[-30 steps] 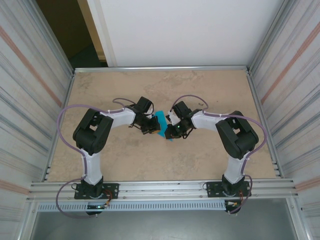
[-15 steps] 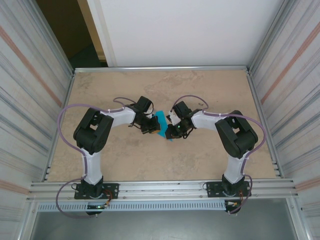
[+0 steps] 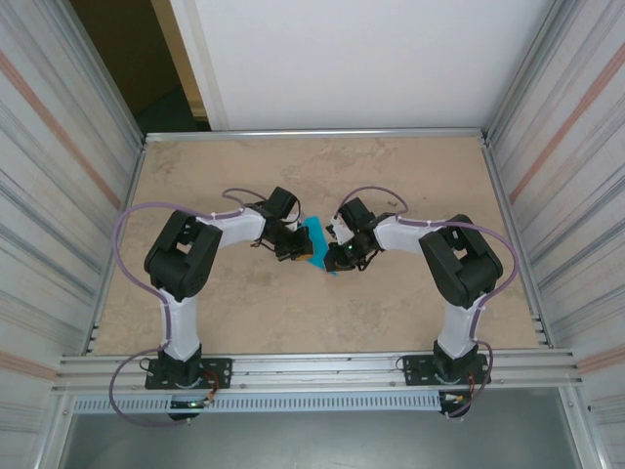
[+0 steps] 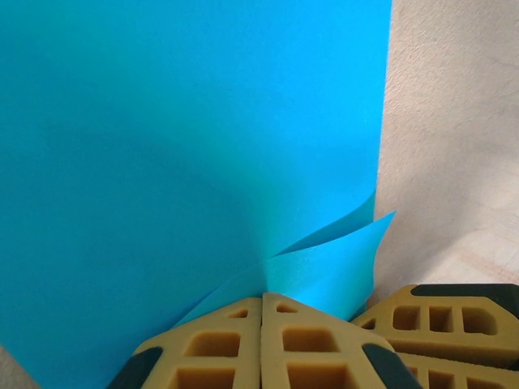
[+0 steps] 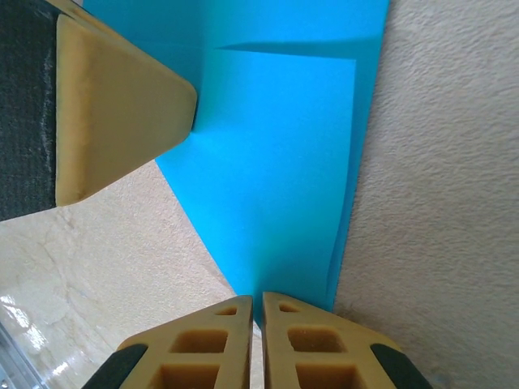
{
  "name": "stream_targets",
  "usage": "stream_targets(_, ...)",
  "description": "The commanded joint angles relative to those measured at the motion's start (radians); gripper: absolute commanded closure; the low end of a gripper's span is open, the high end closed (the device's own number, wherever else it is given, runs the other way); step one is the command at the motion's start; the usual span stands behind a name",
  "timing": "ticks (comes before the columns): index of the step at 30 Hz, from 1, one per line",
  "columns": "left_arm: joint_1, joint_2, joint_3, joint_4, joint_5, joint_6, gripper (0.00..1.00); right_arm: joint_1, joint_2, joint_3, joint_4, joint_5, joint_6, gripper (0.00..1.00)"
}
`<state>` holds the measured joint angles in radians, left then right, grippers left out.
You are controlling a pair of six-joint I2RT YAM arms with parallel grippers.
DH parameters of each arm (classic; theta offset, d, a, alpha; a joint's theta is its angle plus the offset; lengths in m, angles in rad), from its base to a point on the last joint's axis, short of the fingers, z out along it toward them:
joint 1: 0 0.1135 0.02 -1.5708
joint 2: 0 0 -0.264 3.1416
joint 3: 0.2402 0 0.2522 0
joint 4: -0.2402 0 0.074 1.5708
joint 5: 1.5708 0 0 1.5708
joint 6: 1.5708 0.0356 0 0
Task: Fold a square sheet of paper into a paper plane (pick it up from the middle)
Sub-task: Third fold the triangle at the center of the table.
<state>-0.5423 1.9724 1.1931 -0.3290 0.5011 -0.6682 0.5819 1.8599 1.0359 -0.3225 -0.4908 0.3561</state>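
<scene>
Sheet state: the square sheet of paper (image 3: 314,241) sat near the table's centre, partly folded and not yet a dart. The right wrist view showed one layer lying over another with a straight edge across it (image 5: 276,162). The left wrist view showed two thin flaps fanning out at the pinch (image 4: 195,146).

Grips: the left gripper (image 3: 290,246) came in from 9 o'clock of the sheet, its jaws together and clamped on the paper's edge (image 4: 261,298). The right gripper (image 3: 337,252) came in from about 4 o'clock, its jaws slightly open around the paper at a corner (image 5: 257,298). Judgement: holding one edge probably kept the thin sheet steady so a crease could be set or a flap turned.

Surroundings: the tan table (image 3: 293,176) was bounded by ribbed metal walls at 3 and 9 o'clock, with a white panel at 12.

Obstruction: the main crowding was between the arms. A left finger (image 5: 122,105) sat just beside the paper in the right wrist view, so the two heads had little room to move.
</scene>
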Motion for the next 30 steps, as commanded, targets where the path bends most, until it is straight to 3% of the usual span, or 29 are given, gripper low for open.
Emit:
stream_targets(1, 0.019, 0.011, 0.013, -0.073, -0.097, 0.042, 0.92, -0.004, 0.043, -0.013, -0.048, 0.040, 0.006, 0.90)
stream_targets(12, -0.027, -0.139, -0.140, 0.210, -0.038, -0.091, 0.96, -0.005, 0.066, -0.025, -0.058, 0.031, 0.056, 0.92)
stream_targets(18, -0.068, -0.108, -0.153, 0.225, -0.043, -0.085, 0.98, -0.003, 0.079, -0.019, -0.070, 0.023, 0.058, 0.92)
stream_targets(30, -0.060, -0.062, -0.160, 0.174, -0.123, -0.030, 0.98, -0.001, 0.096, -0.020, -0.104, 0.050, 0.064, 0.93)
